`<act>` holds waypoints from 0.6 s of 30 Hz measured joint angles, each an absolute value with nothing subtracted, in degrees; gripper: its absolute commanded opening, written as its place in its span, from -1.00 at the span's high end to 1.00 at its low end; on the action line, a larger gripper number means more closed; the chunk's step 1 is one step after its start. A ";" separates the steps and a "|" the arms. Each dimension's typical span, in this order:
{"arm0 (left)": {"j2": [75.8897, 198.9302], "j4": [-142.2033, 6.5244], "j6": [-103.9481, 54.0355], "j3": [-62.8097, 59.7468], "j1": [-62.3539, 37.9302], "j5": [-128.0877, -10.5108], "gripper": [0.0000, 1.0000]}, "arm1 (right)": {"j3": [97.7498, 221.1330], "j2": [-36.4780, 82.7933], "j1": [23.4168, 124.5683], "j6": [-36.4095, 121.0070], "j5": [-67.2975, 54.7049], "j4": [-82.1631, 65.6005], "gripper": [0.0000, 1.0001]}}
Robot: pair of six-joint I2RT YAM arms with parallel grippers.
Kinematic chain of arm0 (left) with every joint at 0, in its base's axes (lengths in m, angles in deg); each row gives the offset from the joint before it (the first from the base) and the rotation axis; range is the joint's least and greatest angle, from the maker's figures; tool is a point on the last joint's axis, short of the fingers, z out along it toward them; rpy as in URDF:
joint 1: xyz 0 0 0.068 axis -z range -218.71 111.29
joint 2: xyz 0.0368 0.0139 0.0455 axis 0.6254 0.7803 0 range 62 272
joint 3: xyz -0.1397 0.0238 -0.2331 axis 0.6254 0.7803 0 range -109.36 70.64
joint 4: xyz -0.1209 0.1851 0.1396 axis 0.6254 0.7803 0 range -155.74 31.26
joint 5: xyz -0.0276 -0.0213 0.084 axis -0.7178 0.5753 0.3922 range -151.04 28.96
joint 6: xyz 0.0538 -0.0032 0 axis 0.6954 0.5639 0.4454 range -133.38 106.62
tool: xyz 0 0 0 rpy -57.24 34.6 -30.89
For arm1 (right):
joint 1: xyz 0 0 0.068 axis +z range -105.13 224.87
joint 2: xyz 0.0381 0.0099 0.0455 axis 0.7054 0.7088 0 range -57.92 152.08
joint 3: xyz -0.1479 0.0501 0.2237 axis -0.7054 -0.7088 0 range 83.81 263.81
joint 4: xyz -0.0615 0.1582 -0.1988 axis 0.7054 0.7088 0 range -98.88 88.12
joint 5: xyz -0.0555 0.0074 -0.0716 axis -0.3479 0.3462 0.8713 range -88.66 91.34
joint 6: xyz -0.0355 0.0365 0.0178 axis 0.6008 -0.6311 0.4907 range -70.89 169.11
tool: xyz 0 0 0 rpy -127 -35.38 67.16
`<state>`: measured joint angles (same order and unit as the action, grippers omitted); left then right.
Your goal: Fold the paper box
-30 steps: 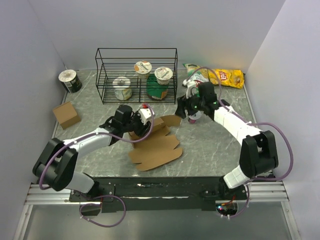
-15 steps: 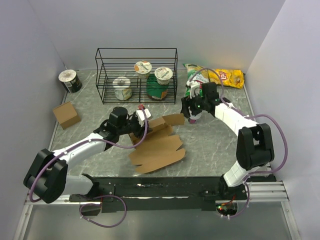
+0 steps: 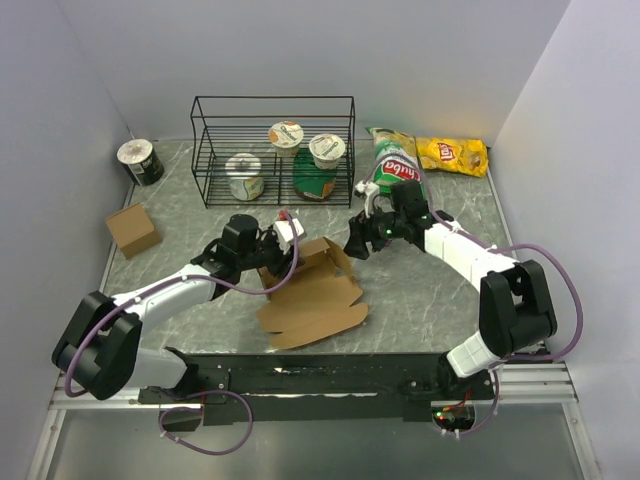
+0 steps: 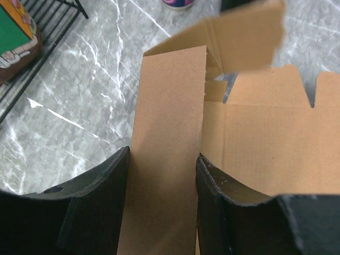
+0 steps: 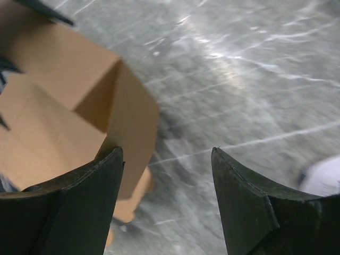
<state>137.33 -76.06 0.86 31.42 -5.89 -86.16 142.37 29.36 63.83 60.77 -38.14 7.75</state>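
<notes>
The paper box is a flat brown die-cut sheet lying in the middle of the table, with one side panel and an end flap lifted. My left gripper is shut on the raised panel. In the left wrist view this panel fills the gap between both black fingers, and the gripper holds it upright. My right gripper stands open just right of the raised flap. In the right wrist view the flap passes beside the left finger, and the gripper has only table between its jaws.
A black wire rack with cups stands at the back. A small squarish brown box sits at the left, and a dark can is behind it. A green bag and a yellow chips bag lie at the back right.
My right gripper has moved a little toward the front, beside the box's raised flap. The left arm shifted slightly with the panel, and the flap now stands more upright.
</notes>
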 measured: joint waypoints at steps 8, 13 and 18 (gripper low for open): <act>138.01 -75.78 0.84 31.42 -5.89 -85.49 0.14 | 141.21 29.89 67.37 60.75 -39.47 7.02 -0.48; 139.39 -75.58 0.84 31.42 -5.89 -85.11 0.14 | 139.97 30.13 70.01 60.38 -39.67 4.73 -0.50; 139.50 -75.47 0.84 31.42 -5.87 -85.16 0.14 | 137.56 30.85 71.19 59.11 -40.33 0.75 -0.51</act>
<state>139.50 -75.47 0.84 31.42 -5.87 -85.16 137.56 30.85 71.19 59.11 -40.33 0.75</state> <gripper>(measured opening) 0.513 0.752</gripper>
